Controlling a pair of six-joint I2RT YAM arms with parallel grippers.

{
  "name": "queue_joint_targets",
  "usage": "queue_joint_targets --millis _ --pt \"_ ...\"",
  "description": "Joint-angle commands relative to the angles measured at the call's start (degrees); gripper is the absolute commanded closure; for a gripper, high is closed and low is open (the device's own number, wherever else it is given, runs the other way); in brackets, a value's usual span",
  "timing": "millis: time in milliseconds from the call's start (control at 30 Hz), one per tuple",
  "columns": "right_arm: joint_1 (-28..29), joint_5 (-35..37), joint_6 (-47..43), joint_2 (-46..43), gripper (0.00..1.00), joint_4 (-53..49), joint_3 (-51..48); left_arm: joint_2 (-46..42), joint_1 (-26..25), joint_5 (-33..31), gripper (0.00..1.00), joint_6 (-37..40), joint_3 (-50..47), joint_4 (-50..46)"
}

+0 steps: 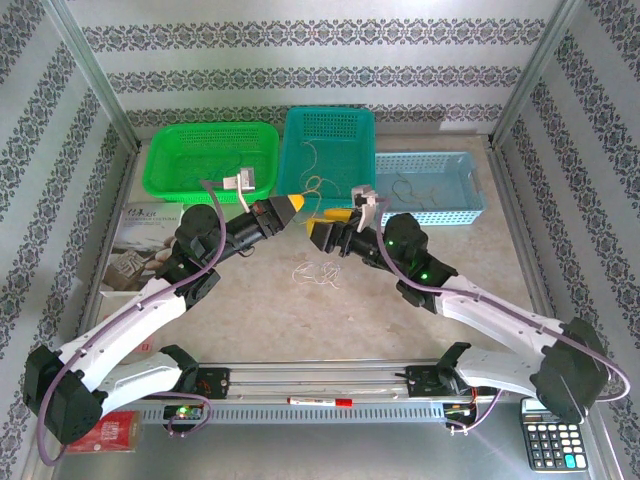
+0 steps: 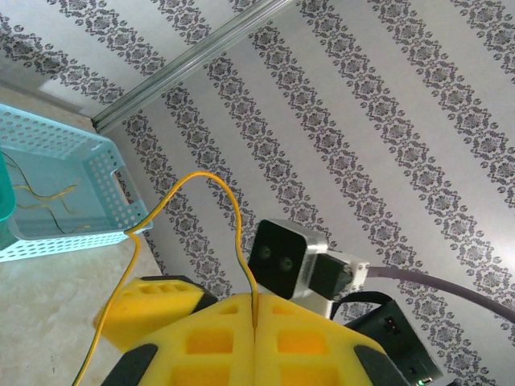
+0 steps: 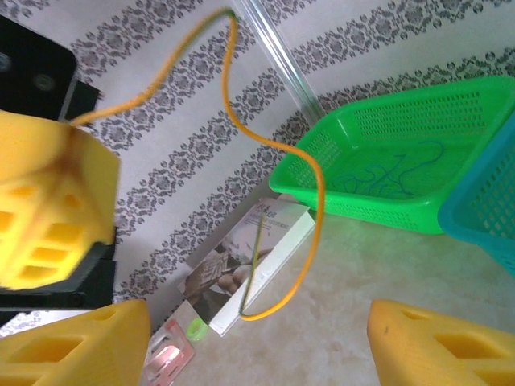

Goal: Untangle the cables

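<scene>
Beige bench (image 1: 300, 320): carries three baskets at the far side, with both arms meeting above its middle.
Green basket (image 1: 210, 128): far left, with thin blue cables (image 3: 386, 173) lying in it. Dropping a wire of another colour here would likely undo the sorting.
Teal basket (image 1: 330, 112): far centre, just behind both grippers, so a hurried swing could clip its near wall.
Light-blue basket (image 1: 430, 218): far right, with a few thin yellowish wires inside.
Left gripper (image 1: 293, 205): closed tight, pinching the yellow cable (image 2: 201, 175) right at the seam of its fingertips. A grip that shallow could let the wire slide out on a sharp pull.
Right gripper (image 1: 322, 228): jaws spread wide and holding nothing, very close to the left one. Any sideways move risks the two knocking together.
Yellow cable: arches up from the left pinch, and its free loop dangles in the gap between the right gripper's jaws. If the arms part carelessly, I judge the loop may snag on a finger.
Pale cables (image 1: 320, 272): a small curly bundle on the bench just below the grippers. A trailing yellow end dragged across it could tangle again.
</scene>
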Motion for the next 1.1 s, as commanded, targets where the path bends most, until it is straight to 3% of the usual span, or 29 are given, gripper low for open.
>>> queue_joint_targets --millis 0,100,167,367,400,733,1067 --pt "0.61 1.29 -0.91 2.10 0.31 3.96 2.69 -0.16 -0.94 -0.01 1.00 0.89 0.16 1.84" --pt "0.57 0.71 -0.78 4.24 0.37 4.80 3.87 -0.36 -0.94 -0.18 1.00 0.78 -0.09 1.82" --pt "0.60 0.33 -0.71 5.37 0.46 4.86 4.41 -0.43 -0.93 -0.31 1.00 0.64 -0.34 2.10" --pt "-0.58 1.80 -0.59 5.62 0.96 4.33 0.95 -1.41 -0.93 -1.39 1.00 0.89 -0.68 2.03" --pt "-1.26 2.22 -0.51 5.10 1.00 4.05 -0.37 -1.76 -0.93 -1.60 1.00 1.09 -0.54 1.86" --pt "-15.18 4.02 3.60 -4.57 1.00 -0.01 -12.28 -2.54 -0.85 -2.90 1.00 1.87 -0.93 1.63" --pt "-17.43 2.17 1.39 -5.38 1.00 -3.49 -7.89 0.25 -0.85 -1.70 1.00 0.52 -1.56 4.35"
